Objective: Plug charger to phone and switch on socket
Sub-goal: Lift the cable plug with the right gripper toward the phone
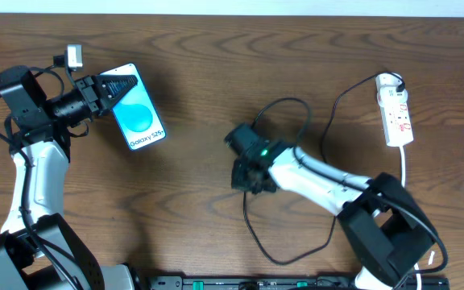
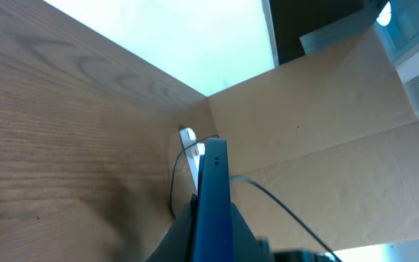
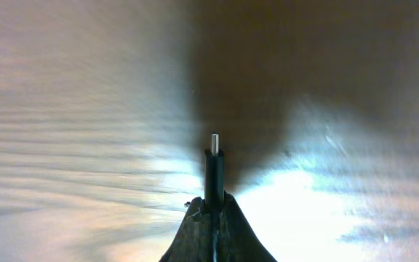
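My left gripper [image 1: 103,90] is shut on the phone [image 1: 138,109], a slim handset with a bright blue screen and "Galaxy S25" text, at the left of the table. In the left wrist view the phone [image 2: 214,189] stands edge-on between the fingers [image 2: 211,222]. My right gripper [image 1: 244,173] is shut on the charger's black connector tip [image 3: 214,169], which sticks out from the fingers [image 3: 214,211] over the wood. The thin black charger cable [image 1: 296,105] loops across mid-table to the socket [image 1: 396,109], a white power strip with red markings at the far right.
The strip's white cord [image 1: 405,161] runs down toward the right arm's base. A cable loop [image 1: 284,254] lies near the front edge. A cardboard wall [image 2: 326,124] stands beyond the table in the left wrist view.
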Motion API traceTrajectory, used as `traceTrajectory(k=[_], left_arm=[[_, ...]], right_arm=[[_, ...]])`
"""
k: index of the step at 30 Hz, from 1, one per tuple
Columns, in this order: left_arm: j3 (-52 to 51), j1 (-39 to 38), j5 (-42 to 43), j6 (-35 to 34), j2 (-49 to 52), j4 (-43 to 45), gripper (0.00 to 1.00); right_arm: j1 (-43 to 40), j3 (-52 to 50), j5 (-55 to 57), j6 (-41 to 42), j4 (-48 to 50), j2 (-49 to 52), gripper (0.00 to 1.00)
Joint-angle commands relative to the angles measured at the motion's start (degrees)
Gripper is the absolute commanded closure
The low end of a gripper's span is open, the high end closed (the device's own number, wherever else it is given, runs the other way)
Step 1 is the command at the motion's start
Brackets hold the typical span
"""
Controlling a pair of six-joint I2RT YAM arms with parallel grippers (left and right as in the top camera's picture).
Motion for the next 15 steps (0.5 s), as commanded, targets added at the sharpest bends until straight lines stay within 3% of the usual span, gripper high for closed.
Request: traceTrajectory(k=[1, 6, 10, 15], left_arm=[[1.6, 0.1, 2.2, 0.4, -1.3, 0.3, 0.93], [1.6, 0.1, 2.2, 0.4, -1.3, 0.3, 0.93], [1.6, 0.1, 2.2, 0.4, -1.3, 0.3, 0.93], [1.6, 0.1, 2.2, 0.4, -1.3, 0.3, 0.93]], right_arm=[[-5.5, 4.7, -15.8, -9.6, 0.9, 0.2, 0.99], [-10.7, 6.1, -33.5, -13.3, 4.7, 0.2, 0.99], [-14.4, 6.1, -55.2, -19.5, 16.5, 0.2, 0.99], [-15.8, 6.1, -69.3, -24.3, 27.9, 0.2, 0.99]])
